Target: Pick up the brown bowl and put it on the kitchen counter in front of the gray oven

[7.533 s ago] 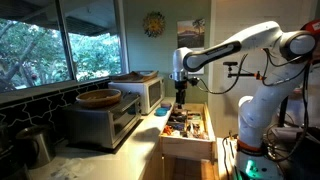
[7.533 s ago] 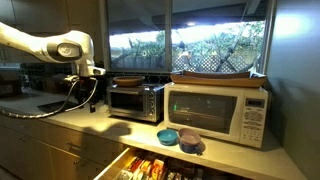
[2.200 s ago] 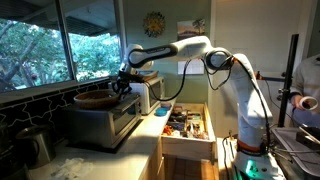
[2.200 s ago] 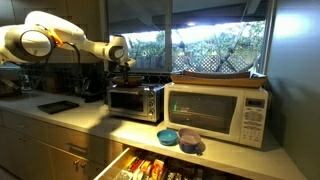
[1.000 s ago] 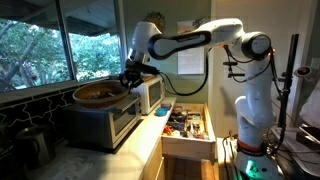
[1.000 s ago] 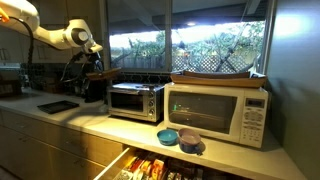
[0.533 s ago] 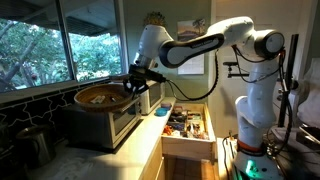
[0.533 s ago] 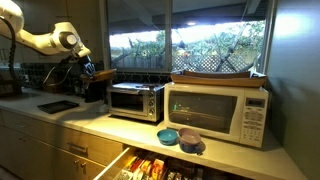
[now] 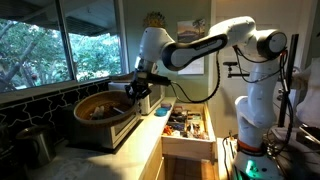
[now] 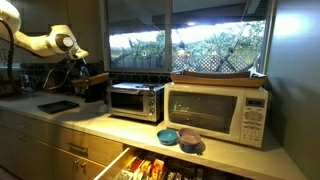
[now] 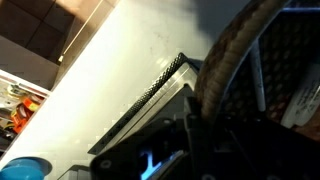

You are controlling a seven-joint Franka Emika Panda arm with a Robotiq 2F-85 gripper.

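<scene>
Mid-carry, the gripper (image 9: 135,92), jaws clamped on the rim of the brown bowl (image 9: 103,108), holds it tilted before the gray oven (image 9: 115,136); next, level and lower it onto the kitchen counter (image 9: 110,160).

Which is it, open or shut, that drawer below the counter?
Open. The drawer sticks out well past the counter edge, and its colourful contents show from above in both exterior views.

The bowl (image 9: 100,108) is seen as brown wood, and a rough, woven texture is shown along its rim in the wrist view. The oven (image 10: 135,102) is clad in dull gray metal, with a dark glossy window. The counter (image 11: 110,70) is finished pale, smooth and matt.
</scene>
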